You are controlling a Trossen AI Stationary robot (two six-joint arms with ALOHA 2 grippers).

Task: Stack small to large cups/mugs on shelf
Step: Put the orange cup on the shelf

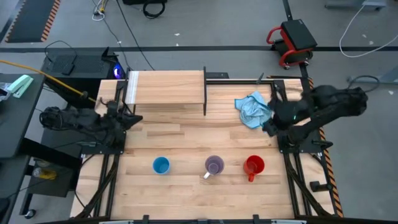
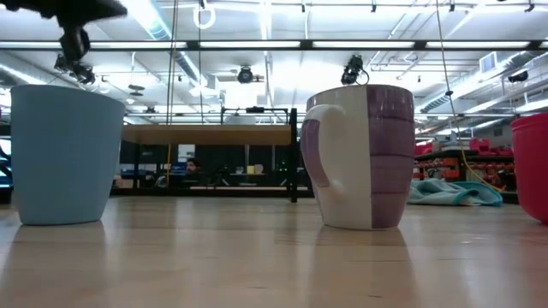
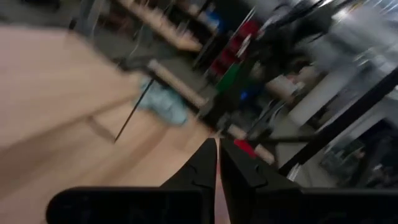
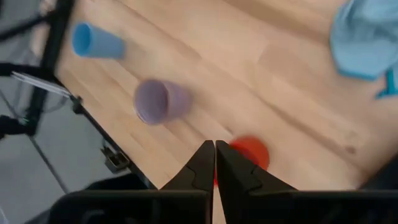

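Three cups stand in a row near the table's near edge: the light blue cup [image 1: 161, 165], the lilac mug [image 1: 214, 165] and the red mug [image 1: 254, 165], each resting on its base. The shelf [image 1: 166, 88] stands on thin black legs at the far left of the table. My left gripper [image 3: 217, 149] is shut, at the table's left edge near the shelf's left end. My right gripper [image 4: 215, 149] is shut, above the table's right side, with the red mug [image 4: 249, 152] just beyond its fingertips in the right wrist view. Neither touches anything.
A crumpled light blue cloth [image 1: 252, 109] lies on the table right of the shelf, close to my right arm. Bare wood lies between the shelf and the row of cups. Black frame rails run along the table's left and right edges.
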